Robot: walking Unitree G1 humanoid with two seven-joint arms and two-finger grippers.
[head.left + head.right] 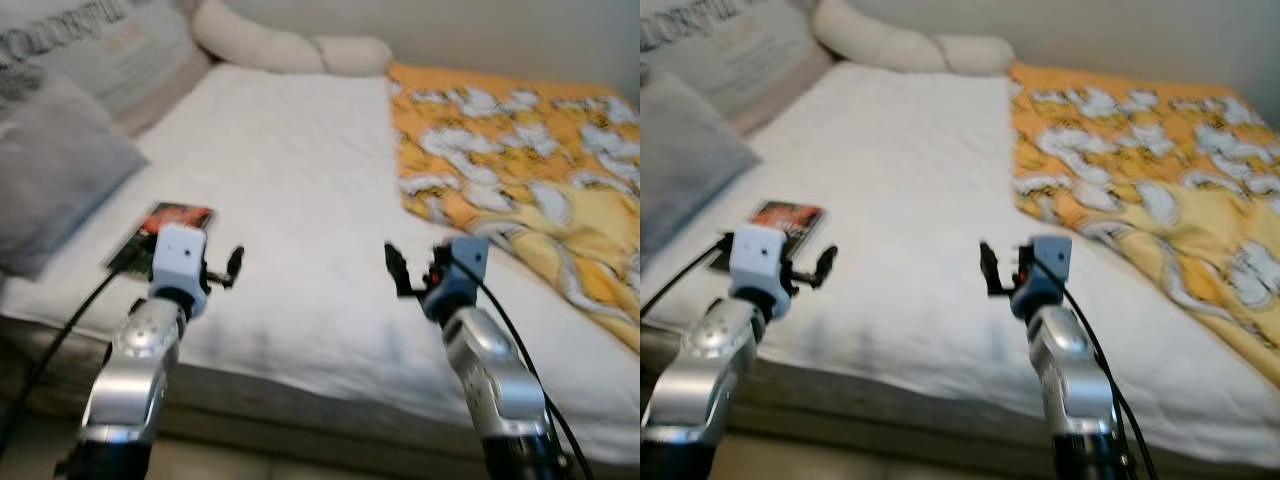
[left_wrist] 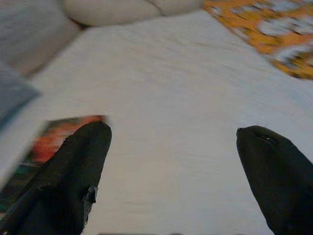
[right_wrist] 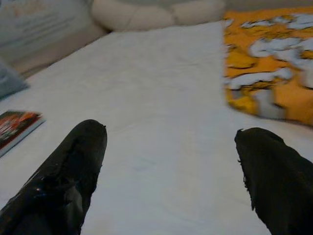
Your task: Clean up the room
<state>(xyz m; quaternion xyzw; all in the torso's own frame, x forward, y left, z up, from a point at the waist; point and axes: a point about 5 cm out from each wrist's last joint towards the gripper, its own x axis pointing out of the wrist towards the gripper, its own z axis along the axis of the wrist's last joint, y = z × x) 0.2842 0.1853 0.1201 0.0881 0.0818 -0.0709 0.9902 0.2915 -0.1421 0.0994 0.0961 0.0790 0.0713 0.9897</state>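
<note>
Approach stage, nothing yet grasped. Left gripper (image 1: 236,264) and right gripper (image 1: 394,268) raised over the bed (image 1: 300,170), fingers spread wide, both empty. Book (image 1: 160,232) flat at 9 o'clock by the left gripper. Next: likely reach to the book.

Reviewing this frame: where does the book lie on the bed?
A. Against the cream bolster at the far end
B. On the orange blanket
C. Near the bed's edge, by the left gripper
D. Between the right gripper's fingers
C: the book lies flat on the white sheet just beyond the left gripper, which is open and empty.
</note>
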